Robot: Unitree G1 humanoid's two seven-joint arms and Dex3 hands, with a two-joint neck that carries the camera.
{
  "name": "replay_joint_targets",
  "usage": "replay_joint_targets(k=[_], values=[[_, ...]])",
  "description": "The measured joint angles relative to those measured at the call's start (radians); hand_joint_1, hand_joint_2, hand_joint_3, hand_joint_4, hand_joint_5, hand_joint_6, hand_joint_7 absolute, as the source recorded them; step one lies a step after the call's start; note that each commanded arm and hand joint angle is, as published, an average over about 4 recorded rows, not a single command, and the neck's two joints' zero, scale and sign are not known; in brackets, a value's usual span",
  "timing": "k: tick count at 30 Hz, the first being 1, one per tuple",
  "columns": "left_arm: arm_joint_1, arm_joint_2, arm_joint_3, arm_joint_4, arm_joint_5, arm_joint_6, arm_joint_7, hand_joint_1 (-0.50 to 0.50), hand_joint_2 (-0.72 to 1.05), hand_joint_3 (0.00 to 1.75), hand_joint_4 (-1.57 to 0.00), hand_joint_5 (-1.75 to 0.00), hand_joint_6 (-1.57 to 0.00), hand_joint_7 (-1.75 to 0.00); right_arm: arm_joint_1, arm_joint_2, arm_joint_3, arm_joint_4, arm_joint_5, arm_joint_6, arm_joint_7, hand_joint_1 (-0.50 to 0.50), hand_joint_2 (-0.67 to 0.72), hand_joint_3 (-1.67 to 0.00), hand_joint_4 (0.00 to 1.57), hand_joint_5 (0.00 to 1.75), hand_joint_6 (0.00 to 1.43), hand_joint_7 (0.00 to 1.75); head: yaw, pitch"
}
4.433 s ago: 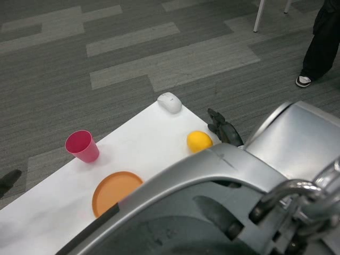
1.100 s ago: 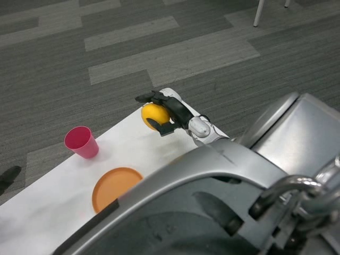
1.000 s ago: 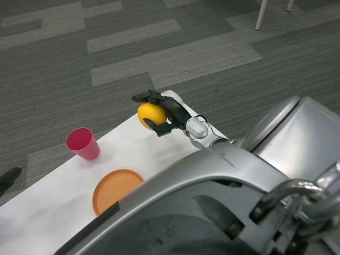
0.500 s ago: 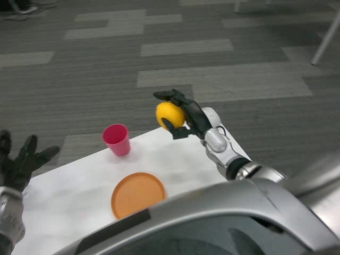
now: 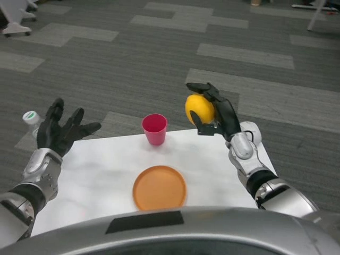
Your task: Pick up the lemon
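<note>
My right hand [image 5: 217, 111] grips the yellow lemon [image 5: 198, 108] and holds it in the air above the far right part of the white table [image 5: 101, 170]. Black fingers wrap over the top and under the lemon's right side. My left hand [image 5: 59, 132] hovers at the table's far left corner with its fingers spread and nothing in it.
A pink cup [image 5: 154, 129] stands upright at the table's far edge, left of the lemon. An orange plate [image 5: 159, 187] lies in the middle near me. A small white bottle with a green cap [image 5: 31, 119] shows beyond my left hand. Grey carpet surrounds the table.
The camera has swung so the table now lies square in front. The right hand still holds the lemon, raised off the table since it lay there 4.4 s ago. The left hand has come further into view.
</note>
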Motion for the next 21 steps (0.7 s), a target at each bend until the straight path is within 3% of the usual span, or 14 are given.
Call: replay_joint_targets(k=[8, 15, 21], values=[[0.015, 0.000, 0.016, -0.002, 0.002, -0.013, 0.000, 0.50, 1.05, 0.09, -0.02, 0.00, 0.00, 0.00, -0.006, 0.000, 0.017, 0.000, 0.000, 0.000, -0.008, -0.42, -0.56, -1.29, 0.40, 1.55, 0.48, 0.56, 0.049, 0.000], [0.019, 0.000, 0.024, -0.002, 0.003, -0.013, 0.000, 0.50, 1.05, 0.09, -0.04, 0.00, 0.00, 0.00, -0.006, 0.000, 0.019, 0.000, 0.000, 0.000, -0.017, -0.42, -0.60, -1.35, 0.41, 1.50, 0.49, 0.56, 0.047, 0.007], [0.021, 0.000, 0.026, -0.002, 0.003, -0.013, 0.000, 0.50, 1.05, 0.09, -0.04, 0.00, 0.00, 0.00, -0.006, 0.000, 0.020, 0.000, 0.000, 0.000, -0.017, -0.42, -0.54, -1.35, 0.43, 1.55, 0.49, 0.56, 0.042, 0.018]])
